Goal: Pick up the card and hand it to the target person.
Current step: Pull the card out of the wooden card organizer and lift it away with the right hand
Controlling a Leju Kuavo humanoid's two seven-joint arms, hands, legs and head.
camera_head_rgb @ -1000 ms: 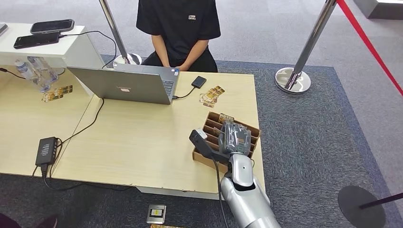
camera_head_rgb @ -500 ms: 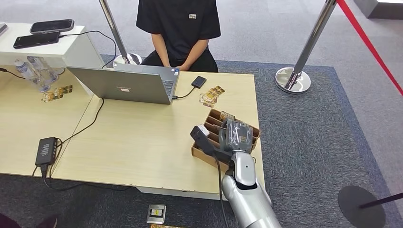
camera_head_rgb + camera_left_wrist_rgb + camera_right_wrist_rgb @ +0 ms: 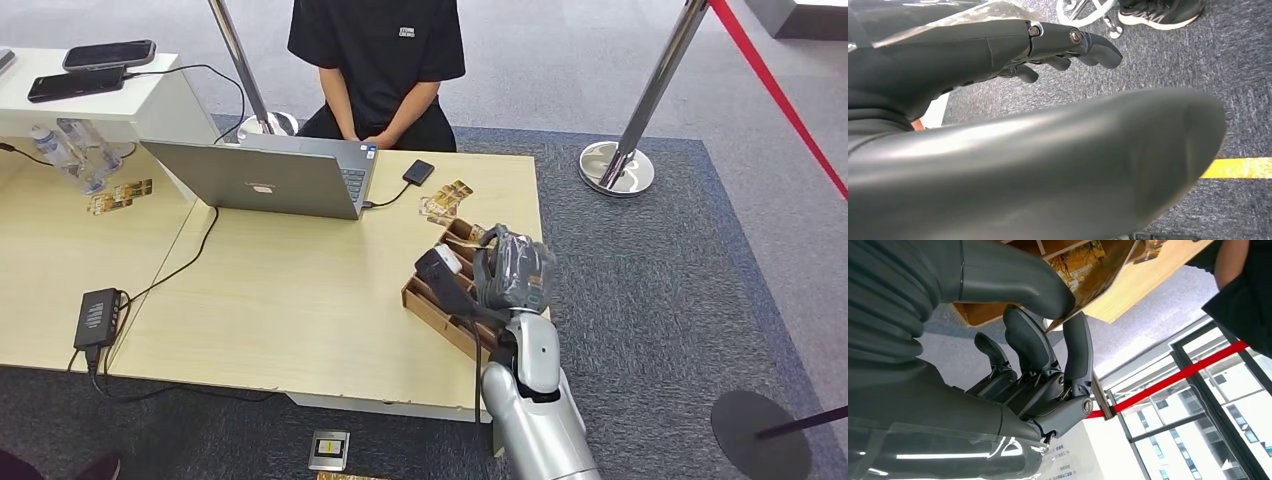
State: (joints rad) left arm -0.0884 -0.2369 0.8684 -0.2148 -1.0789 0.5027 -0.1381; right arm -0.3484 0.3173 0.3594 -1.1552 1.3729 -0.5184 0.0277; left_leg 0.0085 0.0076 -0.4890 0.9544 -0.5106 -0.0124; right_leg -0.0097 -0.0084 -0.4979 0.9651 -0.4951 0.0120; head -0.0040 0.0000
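The right hand (image 3: 512,272) hovers over the cardboard card box (image 3: 432,305) at the table's (image 3: 300,300) right edge, and in the right wrist view its thumb and a finger (image 3: 1075,347) pinch a gold-printed card (image 3: 1083,275) by its edge, apparently just above the box's slots, though that view is too close to be sure the card is clear of them. More cards (image 3: 446,200) lie loose on the table near its far right corner, beside a small black device (image 3: 418,171), in front of the seated person (image 3: 376,60) in a black shirt, with an open laptop (image 3: 265,176) just beside. The left hand (image 3: 998,55) hangs over grey carpet with its fingers apart and nothing in them.
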